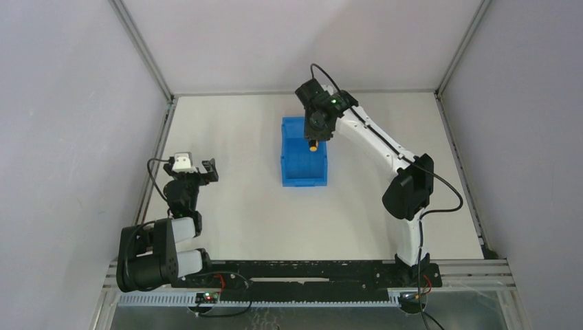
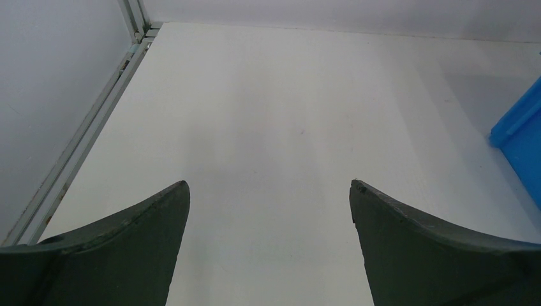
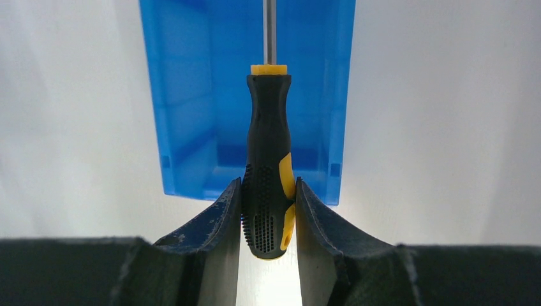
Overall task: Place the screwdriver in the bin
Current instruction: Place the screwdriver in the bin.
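The blue bin (image 1: 304,165) stands mid-table; it also shows in the right wrist view (image 3: 191,95) and at the right edge of the left wrist view (image 2: 523,137). My right gripper (image 3: 268,191) is shut on the black-and-yellow handle of the screwdriver (image 3: 268,159) and holds it above the bin's far end, shaft pointing out over the bin's inside. In the top view the gripper (image 1: 317,130) hangs over the far wall and the yellow handle part (image 1: 313,146) shows below it. My left gripper (image 2: 269,191) is open and empty above bare table at the left (image 1: 196,168).
The white table (image 1: 240,206) is ringed by grey walls and a metal frame rail (image 2: 83,134) along its left edge. The right arm (image 1: 405,179) stretches over the table's right half.
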You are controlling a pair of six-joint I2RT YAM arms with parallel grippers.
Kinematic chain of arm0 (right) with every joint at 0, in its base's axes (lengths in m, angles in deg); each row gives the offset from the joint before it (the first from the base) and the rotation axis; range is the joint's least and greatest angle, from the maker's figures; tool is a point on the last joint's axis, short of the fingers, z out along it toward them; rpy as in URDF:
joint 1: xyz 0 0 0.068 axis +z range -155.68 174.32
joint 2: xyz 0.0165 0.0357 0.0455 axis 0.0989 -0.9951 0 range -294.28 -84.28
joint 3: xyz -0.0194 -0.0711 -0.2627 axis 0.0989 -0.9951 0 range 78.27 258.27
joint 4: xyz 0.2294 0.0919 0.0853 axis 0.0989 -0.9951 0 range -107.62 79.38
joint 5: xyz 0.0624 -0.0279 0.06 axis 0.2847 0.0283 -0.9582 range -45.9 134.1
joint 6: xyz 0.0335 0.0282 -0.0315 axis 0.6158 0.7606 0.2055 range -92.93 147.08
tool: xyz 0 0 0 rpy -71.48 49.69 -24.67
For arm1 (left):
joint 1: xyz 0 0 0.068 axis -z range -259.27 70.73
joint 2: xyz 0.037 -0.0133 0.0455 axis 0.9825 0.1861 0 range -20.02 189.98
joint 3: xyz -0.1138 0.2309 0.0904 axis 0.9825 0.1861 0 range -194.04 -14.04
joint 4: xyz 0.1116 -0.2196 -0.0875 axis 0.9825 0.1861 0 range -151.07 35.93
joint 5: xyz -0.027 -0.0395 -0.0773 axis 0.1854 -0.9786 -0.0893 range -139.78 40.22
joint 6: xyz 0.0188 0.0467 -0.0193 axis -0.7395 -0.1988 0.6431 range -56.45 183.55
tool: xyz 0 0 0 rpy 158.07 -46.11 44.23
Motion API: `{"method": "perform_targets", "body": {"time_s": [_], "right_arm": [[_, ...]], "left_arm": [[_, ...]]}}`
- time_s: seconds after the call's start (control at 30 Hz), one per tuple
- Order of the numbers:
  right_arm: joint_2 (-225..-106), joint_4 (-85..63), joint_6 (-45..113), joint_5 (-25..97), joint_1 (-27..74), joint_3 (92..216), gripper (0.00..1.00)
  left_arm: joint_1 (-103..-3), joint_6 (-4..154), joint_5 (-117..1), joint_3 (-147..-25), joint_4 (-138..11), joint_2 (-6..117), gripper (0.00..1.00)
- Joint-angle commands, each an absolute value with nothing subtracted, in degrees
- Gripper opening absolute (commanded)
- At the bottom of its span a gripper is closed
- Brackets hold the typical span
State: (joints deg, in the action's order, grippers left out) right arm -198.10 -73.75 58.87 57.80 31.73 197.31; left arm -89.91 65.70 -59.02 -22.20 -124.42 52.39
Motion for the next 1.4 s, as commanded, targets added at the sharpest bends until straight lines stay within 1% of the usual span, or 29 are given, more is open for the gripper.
{"method": "perform_targets", "body": {"time_s": [0.0,0.2,0.4,1.37], "right_arm": [[-196.30,-71.70,62.49,58.53,33.87,193.79,0.00],[-196.26,-68.58,63.66,57.67,35.00,188.21,0.00],[-198.44,-66.17,63.66,57.46,35.17,185.75,0.00],[-208.45,-60.03,62.43,57.48,34.93,185.48,0.00]], "left_arm": [[-89.64,66.19,-58.94,-21.11,-130.20,52.49,1.00],[-89.69,66.27,-58.95,-21.11,-130.22,52.49,1.00],[-89.68,66.18,-58.92,-21.13,-130.17,52.49,1.00],[-89.68,66.21,-58.93,-21.11,-130.22,52.49,1.00]]}}
